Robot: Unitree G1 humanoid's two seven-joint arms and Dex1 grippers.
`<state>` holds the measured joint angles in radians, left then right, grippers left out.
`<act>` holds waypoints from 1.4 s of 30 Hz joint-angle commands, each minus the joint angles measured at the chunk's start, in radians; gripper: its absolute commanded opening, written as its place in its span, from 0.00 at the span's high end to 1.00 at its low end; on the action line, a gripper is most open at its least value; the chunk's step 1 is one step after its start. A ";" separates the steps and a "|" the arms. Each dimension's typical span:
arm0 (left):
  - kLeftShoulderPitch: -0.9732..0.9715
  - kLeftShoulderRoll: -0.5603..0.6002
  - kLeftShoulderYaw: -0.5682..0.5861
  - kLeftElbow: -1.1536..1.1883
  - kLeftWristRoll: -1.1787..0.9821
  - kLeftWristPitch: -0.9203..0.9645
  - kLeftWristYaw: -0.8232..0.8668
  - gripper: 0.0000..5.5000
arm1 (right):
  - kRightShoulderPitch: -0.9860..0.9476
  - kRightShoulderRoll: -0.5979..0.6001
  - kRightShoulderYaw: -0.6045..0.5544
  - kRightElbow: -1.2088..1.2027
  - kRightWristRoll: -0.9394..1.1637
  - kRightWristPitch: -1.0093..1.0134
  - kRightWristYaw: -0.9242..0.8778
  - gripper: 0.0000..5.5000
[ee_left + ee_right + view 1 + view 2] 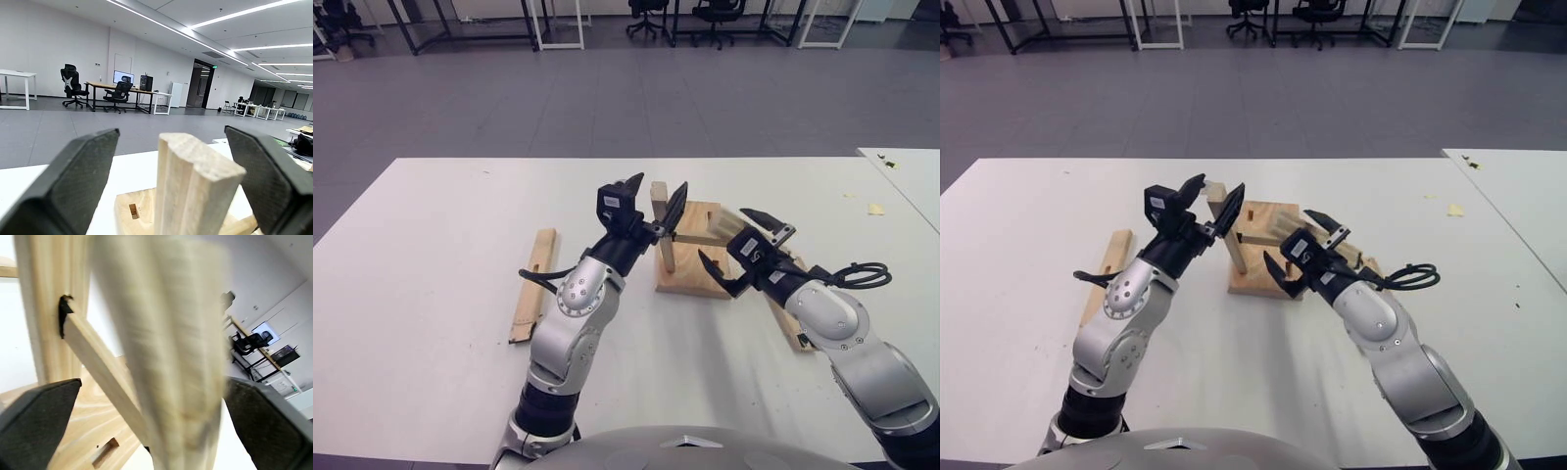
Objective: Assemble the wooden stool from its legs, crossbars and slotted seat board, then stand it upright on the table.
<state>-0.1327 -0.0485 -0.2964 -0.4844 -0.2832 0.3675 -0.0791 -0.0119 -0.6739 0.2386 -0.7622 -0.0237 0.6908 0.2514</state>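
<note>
The left gripper [659,188], fingers open, straddles the vertical pale wooden leg [665,245] rising from the slotted wooden seat board [690,281]; the right gripper [729,238] is open too.

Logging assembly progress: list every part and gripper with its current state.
left gripper: open, straddling the upright leg.
right gripper: open around the second leg.
upright leg: standing on the seat board.
crossbar: slotted into the upright leg.
seat board: flat on the table.
loose leg: lying on the table, unassembled.
</note>
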 commanded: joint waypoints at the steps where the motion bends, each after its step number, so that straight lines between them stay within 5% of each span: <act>1: 0.006 -0.012 0.004 -0.026 0.000 0.023 0.007 0.28 | 0.005 -0.004 -0.009 0.010 -0.035 -0.106 0.032 0.17; 15: 0.031 -0.012 -0.005 -0.058 -0.004 0.055 0.005 0.28 | 0.023 0.006 -0.138 0.040 -0.003 -0.269 0.165 0.63; 22: 0.037 -0.013 -0.014 -0.063 -0.003 0.059 0.007 0.28 | 0.013 0.048 -0.185 0.027 0.021 -0.268 0.173 0.63; 26: 0.037 -0.011 -0.009 -0.065 -0.003 0.058 0.007 0.28 | -0.038 0.055 -0.345 0.044 0.112 -0.258 0.189 0.63; 30: 0.036 -0.008 0.000 -0.070 -0.004 0.060 0.008 0.28 | -0.140 0.045 -0.567 0.105 0.305 -0.217 0.221 0.63; 37: 0.024 0.007 0.025 -0.080 -0.009 0.068 -0.005 0.28 | -0.251 0.088 -0.681 0.155 0.580 -0.066 0.173 0.63; 42: -0.100 0.077 0.139 -0.182 -0.140 0.127 -0.100 0.28 | -0.397 0.111 -0.895 0.335 1.033 0.102 0.054 0.63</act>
<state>-0.1464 -0.0103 -0.2161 -0.6173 -0.3404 0.4509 -0.1231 -0.3451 -0.5673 -0.5700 -0.5034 0.8451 0.7375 0.3526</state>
